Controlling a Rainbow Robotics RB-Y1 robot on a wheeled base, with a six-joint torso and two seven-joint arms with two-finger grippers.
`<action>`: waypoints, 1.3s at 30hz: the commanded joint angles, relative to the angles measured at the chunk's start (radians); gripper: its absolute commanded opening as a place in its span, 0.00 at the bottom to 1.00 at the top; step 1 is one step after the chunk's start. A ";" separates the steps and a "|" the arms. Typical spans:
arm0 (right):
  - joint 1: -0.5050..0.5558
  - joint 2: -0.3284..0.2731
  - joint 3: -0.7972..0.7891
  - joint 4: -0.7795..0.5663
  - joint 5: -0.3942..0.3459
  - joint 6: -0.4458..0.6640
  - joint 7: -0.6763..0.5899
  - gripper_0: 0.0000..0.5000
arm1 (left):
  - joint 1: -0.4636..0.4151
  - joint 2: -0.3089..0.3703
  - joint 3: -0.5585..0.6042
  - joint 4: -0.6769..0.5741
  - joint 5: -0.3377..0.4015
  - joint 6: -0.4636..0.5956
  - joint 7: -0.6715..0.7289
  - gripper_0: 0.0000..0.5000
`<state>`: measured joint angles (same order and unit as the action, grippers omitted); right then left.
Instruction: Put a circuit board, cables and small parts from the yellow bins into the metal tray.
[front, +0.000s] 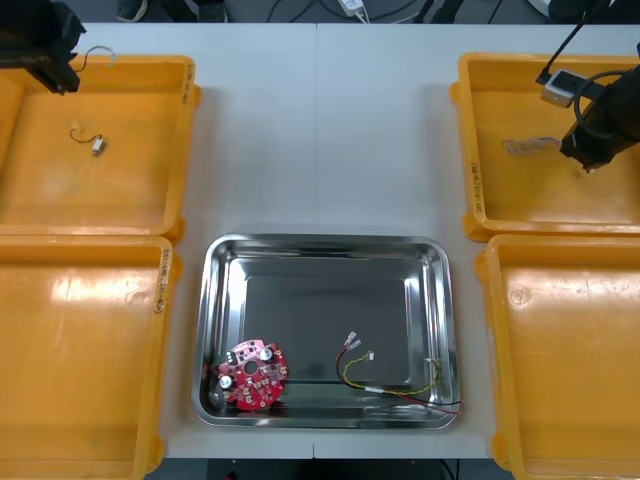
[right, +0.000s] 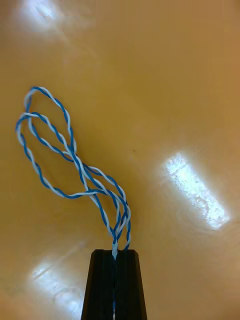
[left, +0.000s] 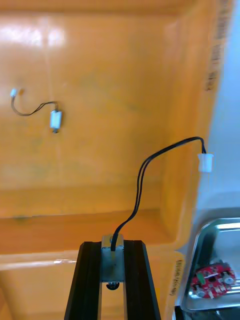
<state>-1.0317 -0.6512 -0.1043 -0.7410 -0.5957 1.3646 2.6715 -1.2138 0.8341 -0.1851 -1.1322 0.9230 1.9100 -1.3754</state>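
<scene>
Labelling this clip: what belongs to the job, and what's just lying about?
Job: metal tray, holding red circuit board and red and yellow cable; small metal part on black lead, in left gripper over far left yellow bin; second small part lying in that bin; blue and white cable, in right gripper over far right bin.
Lying about: nothing.

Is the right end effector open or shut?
Shut: the right end effector pinches the blue and white cable between its fingers, over a yellow bin.
</scene>
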 joint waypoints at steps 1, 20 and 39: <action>-0.039 -0.054 -0.005 -0.144 0.011 0.099 0.034 0.00 | -0.064 0.046 0.024 -0.138 0.082 0.010 0.279 0.00; -0.039 -0.073 -0.081 -0.491 -0.092 0.531 -0.025 0.00 | -0.062 0.023 -0.304 -0.589 0.419 0.010 0.828 0.00; 0.259 -0.084 -0.086 -1.157 -0.483 0.555 -0.355 0.00 | 0.160 -0.070 -0.478 -0.923 0.191 0.010 0.964 0.00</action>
<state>-0.8289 -0.6984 -0.1599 -1.8133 -1.0341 1.9161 2.3549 -1.1591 0.8133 -0.7577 -1.9865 1.1896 1.9134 -0.3117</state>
